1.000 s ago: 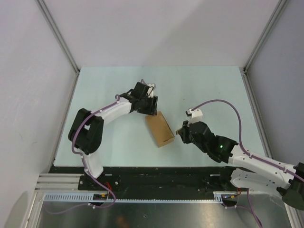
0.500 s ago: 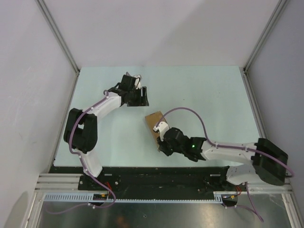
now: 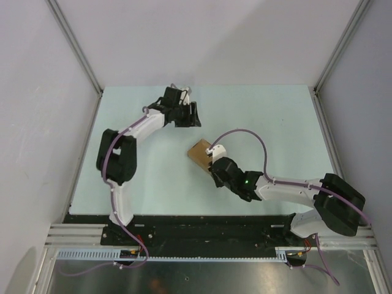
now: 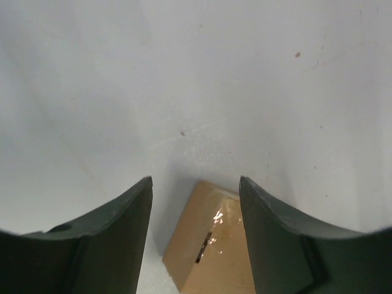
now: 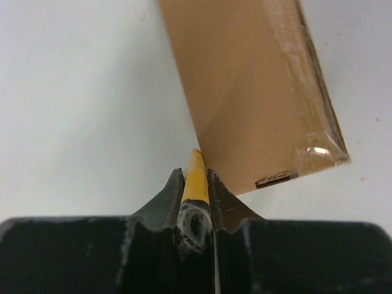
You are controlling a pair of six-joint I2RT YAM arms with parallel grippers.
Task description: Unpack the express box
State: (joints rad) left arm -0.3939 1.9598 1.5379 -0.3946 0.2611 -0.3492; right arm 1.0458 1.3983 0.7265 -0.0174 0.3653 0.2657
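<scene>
The express box [image 3: 198, 153], a flat brown carton, lies on the pale table, its near end hidden under my right wrist. My right gripper [image 3: 213, 164] is shut on a slim yellow utility knife [image 5: 196, 177]. The knife's tip sits against the lower left edge of the express box [image 5: 251, 92], whose taped end faces right. My left gripper [image 3: 191, 116] hangs open behind the box, apart from it. In the left wrist view a corner of the express box [image 4: 211, 245] shows beyond the left gripper [image 4: 195, 180], with nothing between the fingers [image 4: 122, 226].
Grey walls with metal corner posts [image 3: 76, 49] close in the table on three sides. The black base rail [image 3: 202, 226] runs along the near edge. The right arm's purple cable [image 3: 257, 138] arches above the table beside the box.
My right gripper has shifted slightly left with the knife, at the box's near end. My left gripper has drawn back from the box toward the far side.
</scene>
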